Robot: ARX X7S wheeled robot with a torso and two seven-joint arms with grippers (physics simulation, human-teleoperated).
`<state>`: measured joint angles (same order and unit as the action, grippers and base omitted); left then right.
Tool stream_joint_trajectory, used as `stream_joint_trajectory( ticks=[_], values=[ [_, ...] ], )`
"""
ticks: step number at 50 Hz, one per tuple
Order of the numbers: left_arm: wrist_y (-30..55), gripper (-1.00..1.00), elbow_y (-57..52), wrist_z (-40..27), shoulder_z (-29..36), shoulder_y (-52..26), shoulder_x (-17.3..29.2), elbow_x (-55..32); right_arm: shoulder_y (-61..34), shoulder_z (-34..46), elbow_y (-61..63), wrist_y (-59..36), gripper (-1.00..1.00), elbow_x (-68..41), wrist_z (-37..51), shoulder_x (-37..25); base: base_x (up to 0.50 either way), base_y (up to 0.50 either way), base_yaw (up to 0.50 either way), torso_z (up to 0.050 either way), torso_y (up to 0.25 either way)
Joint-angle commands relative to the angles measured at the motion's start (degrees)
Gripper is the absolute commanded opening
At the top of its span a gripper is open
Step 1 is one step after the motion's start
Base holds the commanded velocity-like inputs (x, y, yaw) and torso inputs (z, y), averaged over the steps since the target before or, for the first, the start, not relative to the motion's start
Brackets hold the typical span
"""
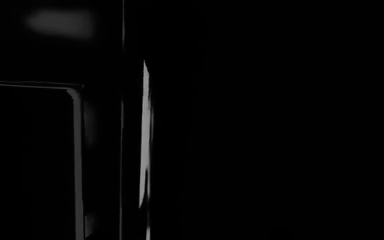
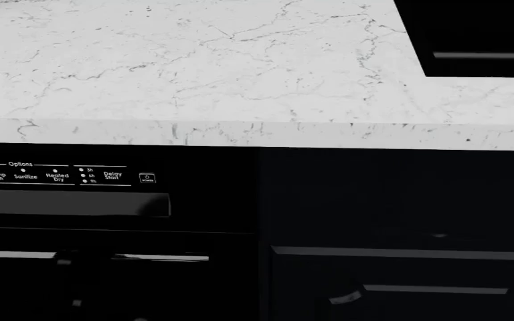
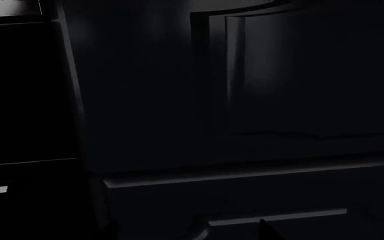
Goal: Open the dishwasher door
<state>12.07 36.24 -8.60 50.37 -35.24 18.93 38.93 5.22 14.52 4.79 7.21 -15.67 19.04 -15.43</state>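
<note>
One glossy black dishwasher door [image 2: 105, 267] closed under the front edge of the white marble surface [image 2: 195, 67], left of a dark panelled cabinet door [image 2: 400, 281], grey recessed handle [image 2: 69, 204] below control labels [image 2: 51, 175], gripper states impossible to tell in the dark.

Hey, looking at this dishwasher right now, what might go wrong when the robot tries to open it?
1. The dishwasher door and the neighbouring cabinet door are both dark; an arm could reach for the wrong front.
2. The recessed handle sits just below the control labels, so a high approach may press those.
3. Neither wrist view shows jaws clearly, making alignment hard to judge.
</note>
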Motion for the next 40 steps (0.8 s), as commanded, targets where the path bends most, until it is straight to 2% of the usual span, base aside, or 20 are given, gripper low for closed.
stream_joint_trajectory(
  ticks=[1, 4, 9, 19, 38, 39, 40],
  values=[
    [-4.76, 1.00, 11.69, -3.31, 1.50, -4.25, -3.13, -0.32, 0.05, 0.07, -0.15, 0.36, 1.00, -0.19, 0.19, -0.19, 0.00, 0.00, 0.00, 0.000, 0.000],
    [-6.44, 1.00, 15.93, -4.49, 1.98, -5.55, -4.27, -0.45, 0.09, 0.09, -0.17, 0.40, 1.00, -0.24, 0.25, -0.26, 0.00, 0.00, 0.00, 0.000, 0.000],
    [-5.87, 1.00, 15.80, -4.14, 2.02, -5.68, -4.35, -0.35, 0.19, 0.04, 0.02, 0.40, 1.00, -0.35, 0.44, -0.41, 0.00, 0.00, 0.00, 0.000, 0.000],
    [-15.53, 1.00, 38.31, -11.39, 3.75, -12.48, -11.37, -1.61, 0.30, 0.12, 0.39, 0.27, 1.00, -0.45, 0.73, -0.65, 0.01, 0.00, 0.00, 0.000, 0.000],
    [-13.65, 1.00, 38.61, -11.90, 12.52, -14.45, -11.19, -9.71, 0.09, 0.36, 0.89, -0.04, 1.00, -0.75, 1.12, -1.06, 0.02, 0.00, -0.01, -0.001, 0.000],
    [-13.71, -1.00, 38.55, -11.90, 12.70, -14.58, -11.20, -9.96, 0.13, 0.34, 1.03, -0.09, 1.00, -0.80, 1.17, -1.12, 0.02, 0.00, -0.01, 0.000, 0.000],
    [-13.88, -1.00, 38.49, -11.88, 12.92, -14.58, -11.16, -10.09, 0.15, 0.35, 1.09, -0.15, 1.00, -0.81, 1.20, -1.16, 0.02, 0.00, -0.01, 0.000, 0.000]
  ],
)
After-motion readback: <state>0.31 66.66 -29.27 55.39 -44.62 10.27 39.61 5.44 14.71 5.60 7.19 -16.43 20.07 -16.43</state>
